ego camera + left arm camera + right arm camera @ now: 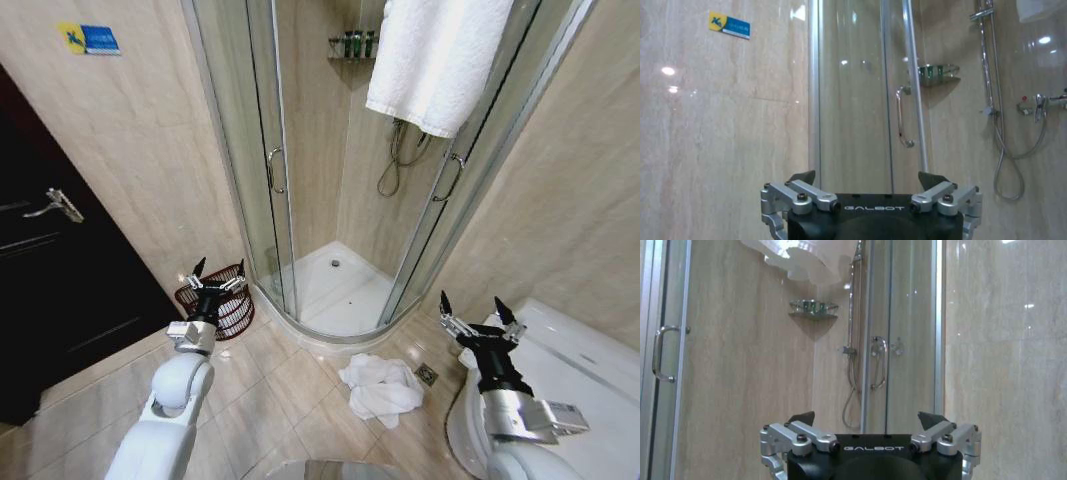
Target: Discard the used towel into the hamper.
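Clearly at the start, nothing grasped: left gripper (219, 279) and right gripper (478, 309) raised, fingers spread, empty. Next, probably reaching down to the crumpled towel (380, 387) on the tiled floor (270, 390), near the right gripper. Farther left, hamper (226, 305) against the wall beside the shower stall (330, 200).

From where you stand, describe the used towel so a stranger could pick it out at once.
Start at the curved glass shower enclosure. On the tiled floor just outside its raised base, beside the toilet, lies the used towel, a crumpled white heap. The other white towel hangs flat over the shower's top; this one is on the ground.
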You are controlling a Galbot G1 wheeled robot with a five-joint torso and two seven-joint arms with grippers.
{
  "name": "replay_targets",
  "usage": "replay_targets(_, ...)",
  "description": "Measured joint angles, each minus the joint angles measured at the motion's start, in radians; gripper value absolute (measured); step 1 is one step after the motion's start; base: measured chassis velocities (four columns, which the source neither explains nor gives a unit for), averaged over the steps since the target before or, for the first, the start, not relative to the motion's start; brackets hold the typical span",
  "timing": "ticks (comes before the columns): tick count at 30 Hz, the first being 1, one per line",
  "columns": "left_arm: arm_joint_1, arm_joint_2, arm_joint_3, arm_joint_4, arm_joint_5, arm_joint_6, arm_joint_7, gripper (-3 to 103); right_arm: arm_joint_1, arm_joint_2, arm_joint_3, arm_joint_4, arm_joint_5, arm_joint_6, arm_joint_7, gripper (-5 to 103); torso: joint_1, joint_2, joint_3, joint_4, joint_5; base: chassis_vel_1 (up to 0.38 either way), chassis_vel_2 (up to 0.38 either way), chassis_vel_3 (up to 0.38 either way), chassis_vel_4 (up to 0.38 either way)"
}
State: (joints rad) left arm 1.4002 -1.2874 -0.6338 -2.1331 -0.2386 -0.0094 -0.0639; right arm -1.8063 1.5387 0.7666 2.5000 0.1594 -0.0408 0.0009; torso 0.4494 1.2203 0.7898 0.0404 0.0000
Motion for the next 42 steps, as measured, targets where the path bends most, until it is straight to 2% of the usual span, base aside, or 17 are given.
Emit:
replay_targets(27, -0.001, -0.015, 0.002, -0.005, 0.015, 0.002, 0.005, 100, 0.008, -0.014, 0.0, 0.0, 0.014, -0.013, -0.001, 100, 0.066, 0.147, 0.082, 0.0, 0.0, 0.0, 0.0, 0.0, 0.0)
replay_targets(32, 0.004, -0.021, 0.01, 0.0, 0.009, -0.027, 0.004, 100, 0.017, -0.019, 0.001, 0.0, 0.03, -0.019, 0.004, 100, 0.077, 0.172, 0.095, -0.0001, 0.0, 0.0, 0.0, 0.0, 0.0)
replay_targets(37, 0.024, -0.028, 0.01, 0.007, 0.013, -0.052, 0.004, 100, 0.077, -0.07, 0.03, 0.0, 0.101, -0.057, 0.031, 100, 0.079, 0.178, 0.098, -0.0001, 0.0001, 0.0, 0.0, 0.0, 0.0)
replay_targets(39, 0.043, -0.029, 0.006, 0.014, 0.018, -0.076, 0.005, 100, 0.145, -0.145, 0.049, 0.0, 0.213, -0.067, 0.05, 100, 0.079, 0.177, 0.098, -0.0001, 0.0003, 0.0, 0.0, 0.0, 0.0)
replay_targets(41, 0.055, -0.031, -0.001, 0.02, 0.02, -0.088, 0.005, 100, 0.214, -0.228, 0.063, 0.0, 0.284, -0.086, 0.067, 100, 0.079, 0.176, 0.098, -0.0001, 0.0004, 0.0, 0.0, 0.0, 0.0)
replay_targets(42, 0.055, -0.031, -0.001, 0.02, 0.02, -0.088, 0.005, 100, 0.214, -0.228, 0.063, 0.0, 0.284, -0.086, 0.067, 100, 0.079, 0.176, 0.098, -0.0001, 0.0004, 0.0, 0.0, 0.0, 0.0)
